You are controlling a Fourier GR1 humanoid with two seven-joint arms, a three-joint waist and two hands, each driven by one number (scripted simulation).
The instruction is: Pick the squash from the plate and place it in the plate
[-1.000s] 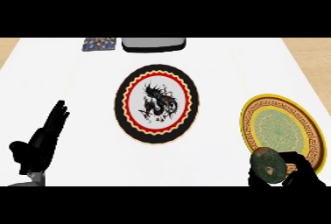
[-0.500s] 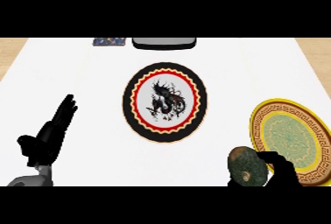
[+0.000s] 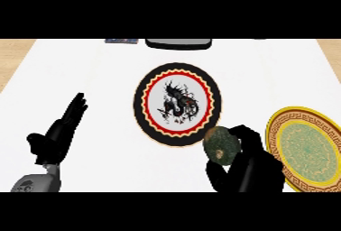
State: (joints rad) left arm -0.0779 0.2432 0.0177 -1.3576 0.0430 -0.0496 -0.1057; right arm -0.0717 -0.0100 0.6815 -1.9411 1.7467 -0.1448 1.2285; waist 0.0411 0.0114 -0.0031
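The right hand (image 3: 245, 169) curls round the squash (image 3: 222, 144), held between the yellow plate (image 3: 307, 149) and the dragon plate (image 3: 177, 103), which lies just to its left.

Two round plates are sitting on the counter: a black-rimmed dragon plate (image 3: 176, 103) up and left of the right hand (image 3: 245, 169), and a gold-and-green plate (image 3: 307, 146) just right of it. One green squash (image 3: 221, 145) is showing, curled in that hand.
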